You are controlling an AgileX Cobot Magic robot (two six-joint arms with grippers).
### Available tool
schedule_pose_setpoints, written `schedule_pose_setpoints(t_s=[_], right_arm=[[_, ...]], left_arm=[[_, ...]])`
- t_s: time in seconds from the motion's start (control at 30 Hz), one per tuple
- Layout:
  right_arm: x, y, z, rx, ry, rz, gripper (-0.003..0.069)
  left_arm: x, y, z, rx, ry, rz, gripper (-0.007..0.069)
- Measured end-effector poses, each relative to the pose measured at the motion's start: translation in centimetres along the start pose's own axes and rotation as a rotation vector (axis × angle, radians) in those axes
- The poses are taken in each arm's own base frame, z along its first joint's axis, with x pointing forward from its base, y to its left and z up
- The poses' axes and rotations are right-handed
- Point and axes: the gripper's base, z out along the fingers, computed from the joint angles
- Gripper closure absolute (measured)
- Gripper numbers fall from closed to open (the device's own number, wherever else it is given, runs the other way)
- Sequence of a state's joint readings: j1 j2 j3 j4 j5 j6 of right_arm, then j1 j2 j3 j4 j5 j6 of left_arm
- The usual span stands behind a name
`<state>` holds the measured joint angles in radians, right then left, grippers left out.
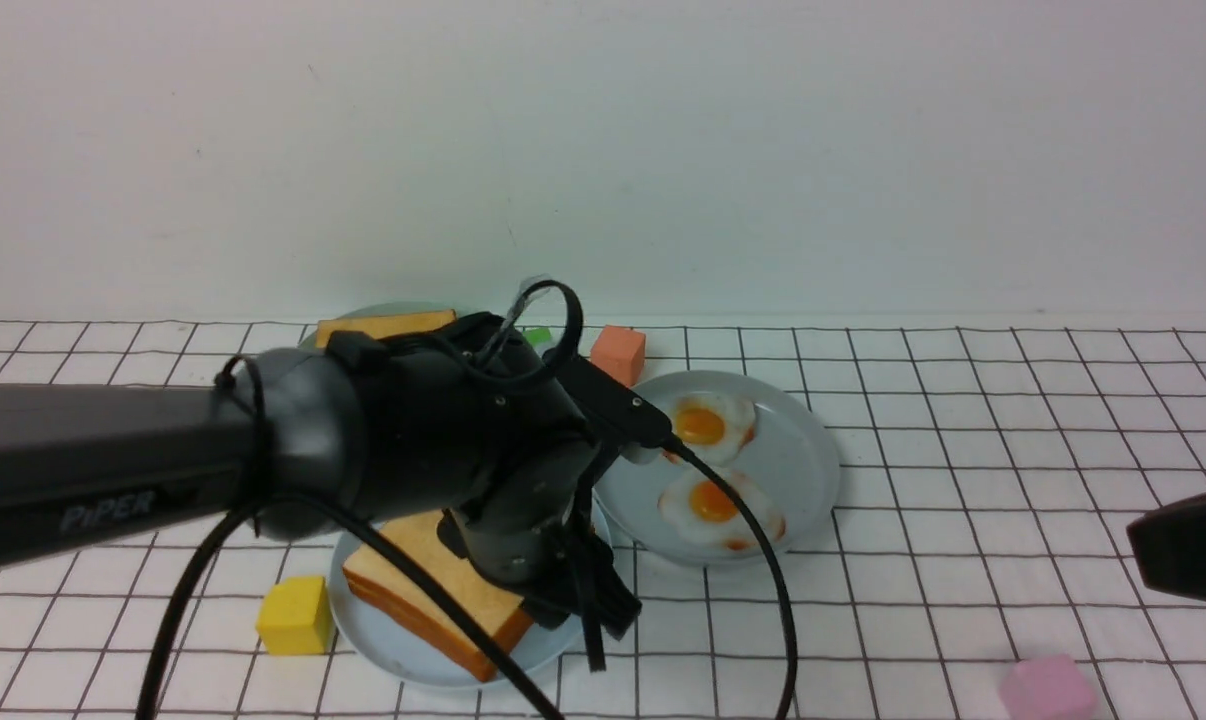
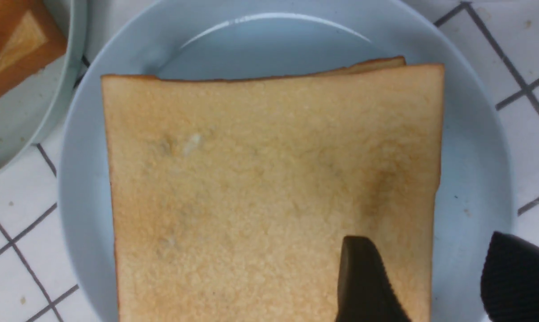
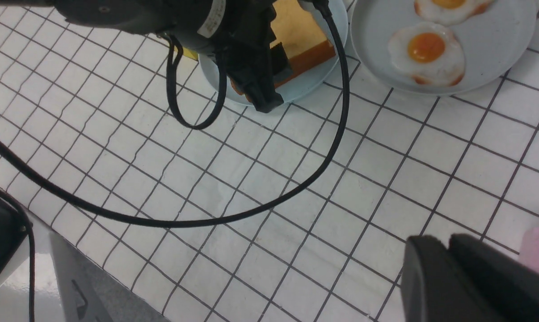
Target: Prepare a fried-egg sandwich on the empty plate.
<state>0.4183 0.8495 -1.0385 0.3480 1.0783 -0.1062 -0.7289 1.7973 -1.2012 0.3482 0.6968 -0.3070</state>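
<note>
On my plate (image 1: 383,650), a stack of two toasts, spread left gripper (image 2: 428,243) astride its edge; two eggs (image 1: 701,425) (image 1: 710,503) at two o'clock; right gripper (image 3: 446,243) pressed together.

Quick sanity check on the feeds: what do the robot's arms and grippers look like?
Both are matte black. The left arm is a smooth tube ending in a rounded joint, with pale PiPER lettering and a black cable looping off its wrist. The left gripper has blunt, ribbed pads. The right gripper looks plain black too.
</note>
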Motion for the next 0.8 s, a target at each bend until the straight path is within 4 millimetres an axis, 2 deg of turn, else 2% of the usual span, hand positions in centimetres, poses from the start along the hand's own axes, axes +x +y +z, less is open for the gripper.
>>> schedule_pose_setpoints(t_s=[0.07, 0.13, 0.2, 0.3, 0.33, 0.37, 0.4, 0.43, 0.5, 0.53, 0.57, 0.6, 0.63, 0.67, 0.7, 0.73, 0.8], right_arm=[[0.0, 0.0, 0.0, 0.002, 0.000, -0.001, 0.0568], [0.0, -0.1, -0.1, 0.011, -0.001, -0.007, 0.0565], [0.1, -0.2, -0.2, 0.023, -0.003, -0.014, 0.0561], [0.3, -0.1, -0.8, 0.038, -0.022, -0.028, 0.0559], [0.5, -0.1, -1.2, 0.048, -0.037, -0.032, 0.0558], [0.5, -0.1, -1.3, 0.050, -0.039, -0.034, 0.0558], [0.9, -0.1, -2.1, 0.069, -0.062, -0.044, 0.0557], [0.9, -0.1, -2.1, 0.071, -0.060, -0.044, 0.0557], [1.6, -0.1, -3.4, 0.108, -0.087, -0.047, 0.0558], [2.2, -0.1, -4.2, 0.134, -0.106, -0.047, 0.0558], [2.2, -0.1, -4.3, 0.133, -0.111, -0.044, 0.0558], [3.2, -0.3, -5.0, 0.169, -0.131, -0.027, 0.0558], [3.3, -0.3, -5.1, 0.173, -0.134, -0.030, 0.0558], [4.6, -0.6, -5.6, 0.207, -0.160, -0.001, 0.0558], [4.8, -0.6, -5.7, 0.211, -0.162, -0.003, 0.0558], [6.0, -0.8, -6.0, 0.235, -0.184, 0.022, 0.0558], [7.7, -1.2, -6.0, 0.255, -0.206, 0.062, 0.0558]], left_arm=[[-0.1, 0.2, -1.4, 0.008, -0.018, -0.023, 0.0239], [-0.1, 0.5, -3.8, 0.027, -0.066, -0.053, 0.0249], [-0.1, 0.7, -7.4, 0.048, -0.155, -0.073, 0.0279], [0.5, 1.0, -13.6, 0.096, -0.326, -0.095, 0.0380], [1.2, 1.3, -16.6, 0.123, -0.414, -0.110, 0.0421], [1.3, 1.4, -17.1, 0.126, -0.430, -0.111, 0.0430], [2.9, 1.9, -20.5, 0.174, -0.541, -0.140, 0.0507], [3.1, 2.0, -20.8, 0.180, -0.553, -0.144, 0.0507], [6.5, 2.7, -23.6, 0.249, -0.678, -0.190, 0.0609], [8.4, 2.8, -24.1, 0.278, -0.724, -0.206, 0.0638], [8.8, 2.8, -24.1, 0.283, -0.731, -0.209, 0.0638], [11.5, 2.9, -23.8, 0.319, -0.787, -0.228, 0.0638], [12.1, 2.9, -23.6, 0.324, -0.801, -0.230, 0.0638], [14.8, 2.7, -22.6, 0.357, -0.862, -0.246, 0.0638], [15.4, 2.7, -22.3, 0.363, -0.879, -0.249, 0.0638], [17.4, 2.5, -21.2, 0.385, -0.944, -0.258, 0.0638], [20.1, 2.2, -19.3, 0.414, -1.039, -0.271, 0.0638]])
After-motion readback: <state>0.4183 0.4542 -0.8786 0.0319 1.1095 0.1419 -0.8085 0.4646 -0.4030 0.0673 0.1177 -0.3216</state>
